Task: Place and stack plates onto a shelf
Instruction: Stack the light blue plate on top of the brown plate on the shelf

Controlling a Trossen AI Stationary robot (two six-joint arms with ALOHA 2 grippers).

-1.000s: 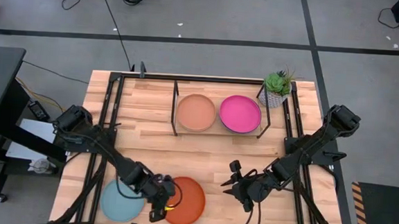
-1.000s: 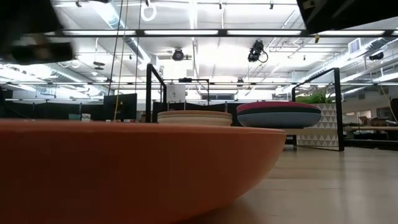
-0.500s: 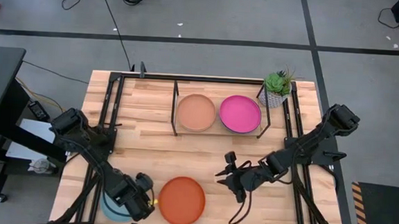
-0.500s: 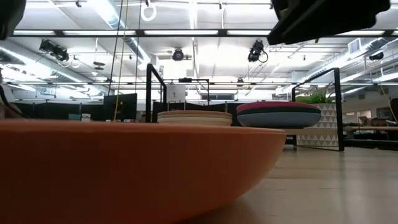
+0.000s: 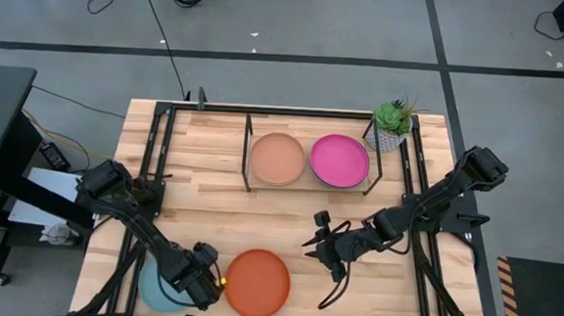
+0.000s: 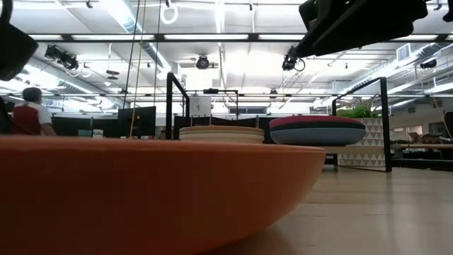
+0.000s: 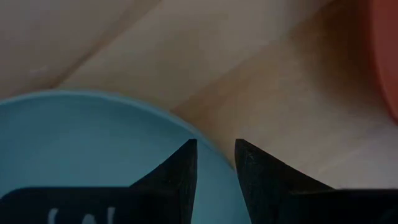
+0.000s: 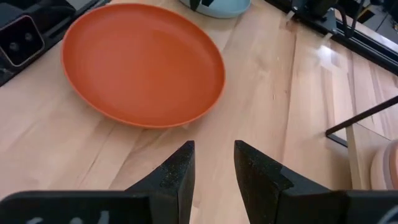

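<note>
Sitting nearest the front edge of the table (image 5: 211, 188), at about 6 o'clock, the orange plate (image 5: 257, 283) lies flat and bare; in the low view it fills the foreground and hides most of the table behind it. Just to its 9 o'clock lies the light aqua plate (image 5: 156, 290), largely covered from above by the left gripper (image 5: 199, 282), which hangs over that plate's rim next to the orange one. Its fingers (image 7: 180, 171) stand a narrow gap apart above the aqua rim and pinch nothing. The right gripper (image 5: 318, 245) hovers over bare wood at about 1 o'clock from the orange plate, pointed toward it; its fingers (image 8: 177, 174) are likewise slightly apart and empty.

Farther back, toward 12 o'clock, the shelf (image 5: 247, 156) carries two piles. From above only the top plates show: one peach plate (image 5: 278, 159) and, at its 3 o'clock, one magenta plate (image 5: 339, 160). The low view shows edges of more plates under each, a pale pile and a dark one, but how many lie in each is hard to make out. That makes four plates plainly countable.

One potted plant (image 5: 393, 121) stands at the shelf's far right corner. Beyond the table, a person (image 6: 30, 113) shows small in the low view, cut off below the shoulders.
</note>
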